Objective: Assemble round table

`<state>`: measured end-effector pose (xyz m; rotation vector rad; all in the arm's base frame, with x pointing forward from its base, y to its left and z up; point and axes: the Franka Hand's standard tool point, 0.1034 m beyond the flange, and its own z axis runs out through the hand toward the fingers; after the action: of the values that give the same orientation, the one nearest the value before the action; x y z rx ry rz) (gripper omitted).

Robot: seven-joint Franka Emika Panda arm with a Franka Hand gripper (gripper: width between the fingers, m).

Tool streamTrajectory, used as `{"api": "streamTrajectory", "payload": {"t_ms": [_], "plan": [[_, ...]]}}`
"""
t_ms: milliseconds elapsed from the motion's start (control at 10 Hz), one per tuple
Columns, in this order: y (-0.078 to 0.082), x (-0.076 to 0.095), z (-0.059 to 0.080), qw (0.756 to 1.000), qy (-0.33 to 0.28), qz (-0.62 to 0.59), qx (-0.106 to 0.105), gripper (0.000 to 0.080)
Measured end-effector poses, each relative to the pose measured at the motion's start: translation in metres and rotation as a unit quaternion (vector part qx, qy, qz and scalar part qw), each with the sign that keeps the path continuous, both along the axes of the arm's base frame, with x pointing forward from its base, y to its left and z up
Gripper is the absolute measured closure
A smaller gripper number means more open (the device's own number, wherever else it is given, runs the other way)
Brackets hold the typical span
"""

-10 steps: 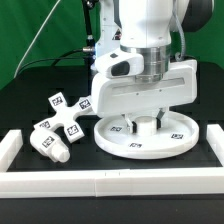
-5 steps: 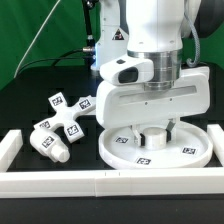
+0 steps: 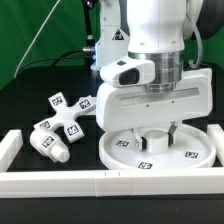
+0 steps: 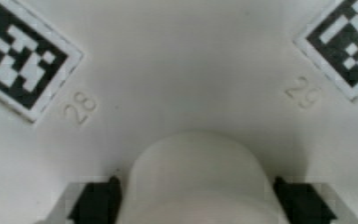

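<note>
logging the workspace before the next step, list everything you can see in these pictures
round disc: one, white with black-and-white tags, on the table at the exterior view's right, under the arm
hub: one, white, centre of the round disc
cross-shaped base: one, white with tags, on the table at the exterior view's left
leg: one, white with tags, short cylinder lying just in front of the cross-shaped base
rail frame: one, white, along the table's front and both sides
table: one, black
arm: one, white, upright above the round disc
fingers: two, dark pads, one each side of the hub, apparently closed on it
</note>
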<state>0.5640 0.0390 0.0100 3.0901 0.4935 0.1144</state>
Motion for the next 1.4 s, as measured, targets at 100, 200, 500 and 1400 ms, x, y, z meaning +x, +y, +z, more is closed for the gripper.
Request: {"api": "streamTrajectory", "payload": {"t_ms": [100,200,500,1400], "plan": [[0.0,0.0,-0.001,1.0,0.007,-0.001,0.001,0.0393],[0.0,0.0,-0.001,1.0,0.009,-0.003,0.001,0.0393],[0.0,0.0,-0.001,1.0,0.012,-0.006,0.002,0.0393],[-0.04,0.002,0.051,0.996,0.042,0.085,-0.002,0.0151]]}}
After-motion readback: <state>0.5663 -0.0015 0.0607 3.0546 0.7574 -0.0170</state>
